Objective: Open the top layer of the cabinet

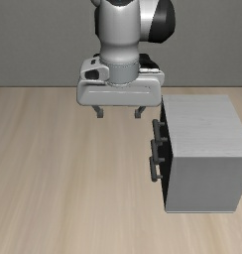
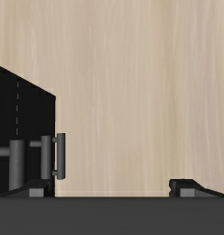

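The cabinet (image 1: 204, 149) stands on the wooden table (image 1: 54, 189) at the exterior view's right, its dark front and handles (image 1: 156, 151) facing the exterior view's left. We hold our gripper (image 1: 120, 113) above the table just beside that front, not touching it. Its 2 fingers (image 1: 98, 113) are spread wide, with bare wood between them.

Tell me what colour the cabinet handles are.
Dark grey handles against the black front; clearest in the wrist view.
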Robot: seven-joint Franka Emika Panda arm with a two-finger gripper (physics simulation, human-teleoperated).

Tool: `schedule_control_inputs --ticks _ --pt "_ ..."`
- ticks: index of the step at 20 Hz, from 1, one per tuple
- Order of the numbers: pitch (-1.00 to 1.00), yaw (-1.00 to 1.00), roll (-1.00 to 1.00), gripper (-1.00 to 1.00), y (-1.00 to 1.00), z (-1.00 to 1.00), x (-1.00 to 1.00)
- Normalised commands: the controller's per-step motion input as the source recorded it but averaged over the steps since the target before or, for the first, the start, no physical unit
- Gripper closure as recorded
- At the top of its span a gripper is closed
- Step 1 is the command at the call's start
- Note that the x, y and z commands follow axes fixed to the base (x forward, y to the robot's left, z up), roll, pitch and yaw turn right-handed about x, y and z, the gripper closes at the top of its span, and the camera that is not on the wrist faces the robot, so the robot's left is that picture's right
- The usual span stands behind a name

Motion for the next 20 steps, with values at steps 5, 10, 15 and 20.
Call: schedule_control_inputs --ticks 5,10,15,20 --pt "0.0 0.0 0.36 -1.0 0.0 0.0 0.0" --pt "0.0 0.0 0.49 -1.0 0.0 0.0 0.0" --pt "0.0 0.0 0.45 -1.0 0.0 0.0 0.0" --pt "0.0 0.0 0.45 -1.0 0.0 0.0 0.0"
